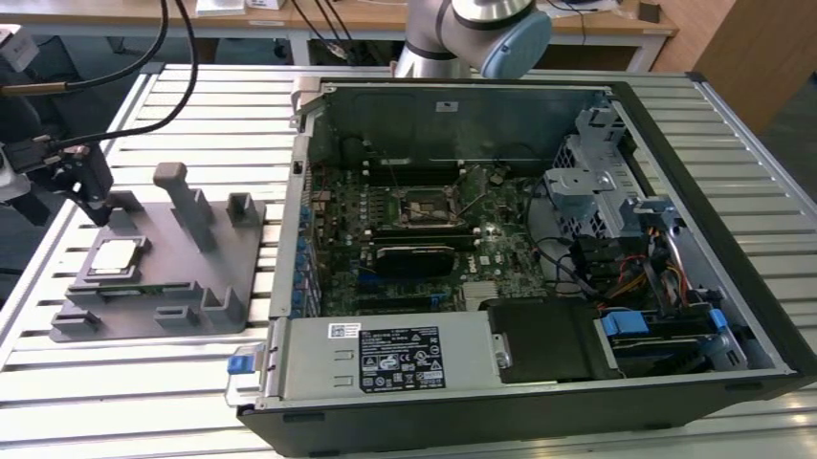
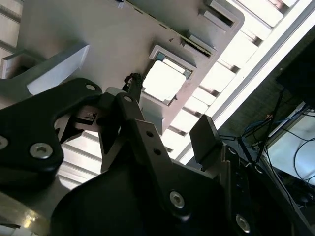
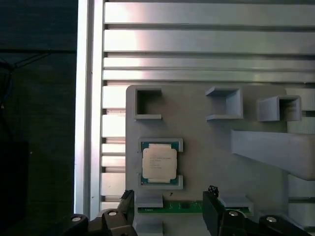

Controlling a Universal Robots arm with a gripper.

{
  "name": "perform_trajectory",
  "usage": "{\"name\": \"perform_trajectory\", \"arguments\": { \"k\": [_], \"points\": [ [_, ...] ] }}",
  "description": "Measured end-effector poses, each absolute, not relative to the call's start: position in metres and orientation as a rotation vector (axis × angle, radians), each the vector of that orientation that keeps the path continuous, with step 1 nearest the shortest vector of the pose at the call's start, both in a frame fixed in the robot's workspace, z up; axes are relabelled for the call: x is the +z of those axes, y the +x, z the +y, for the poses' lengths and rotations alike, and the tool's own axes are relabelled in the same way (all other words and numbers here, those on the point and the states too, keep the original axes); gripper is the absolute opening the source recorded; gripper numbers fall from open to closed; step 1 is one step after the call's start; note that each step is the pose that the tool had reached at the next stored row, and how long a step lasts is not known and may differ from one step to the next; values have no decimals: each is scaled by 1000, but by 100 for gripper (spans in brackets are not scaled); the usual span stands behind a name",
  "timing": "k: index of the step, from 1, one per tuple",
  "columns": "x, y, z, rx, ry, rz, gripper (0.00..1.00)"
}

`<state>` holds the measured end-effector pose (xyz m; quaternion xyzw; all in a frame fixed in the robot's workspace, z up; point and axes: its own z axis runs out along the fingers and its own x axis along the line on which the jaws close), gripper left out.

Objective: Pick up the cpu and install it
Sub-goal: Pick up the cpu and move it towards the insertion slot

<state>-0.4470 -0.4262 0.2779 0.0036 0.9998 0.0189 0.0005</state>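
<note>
A robot arm's gripper (image 1: 87, 189) is hovering above the far corner of a grey plastic tray (image 1: 224, 273), which is resting on a slatted metal table (image 1: 153, 382). The tray is lying to the exterior view's left of an open computer case (image 1: 537, 421). The cpu (image 1: 115, 256) is lying flat in a shallow square seat on the tray. Its pale metal top is facing up and nothing is touching it. Upright posts (image 1: 186, 206) are rising from the tray beside it.

In the first wrist view, the gripper (image 3: 170, 192) is standing partly open. Its two black fingers (image 3: 124, 211) are spread farther apart than the cpu (image 3: 159, 163) is broad, and they are gripping nothing. The chip is lying just beyond the fingertips, clear of both. A thin green circuit strip (image 3: 189, 209) is sitting in a slot of the tray (image 3: 206, 142), just beside the chip's seat.

The second wrist view is looking past the gripper (image 2: 168, 101) from the side, with the cpu (image 2: 165, 81) glinting bright in its seat.

Inside the case, the motherboard (image 1: 422, 287) is lying exposed, well apart from the chip.
</note>
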Motion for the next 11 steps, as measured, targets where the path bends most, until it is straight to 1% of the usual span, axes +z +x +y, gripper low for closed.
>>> {"name": "perform_trajectory", "arguments": {
  "k": [1, 11],
  "points": [
    [277, -447, -426, 59, 11, 3140, 66],
    [262, -447, -426, 57, 32, 3140, 66]
  ]
}}
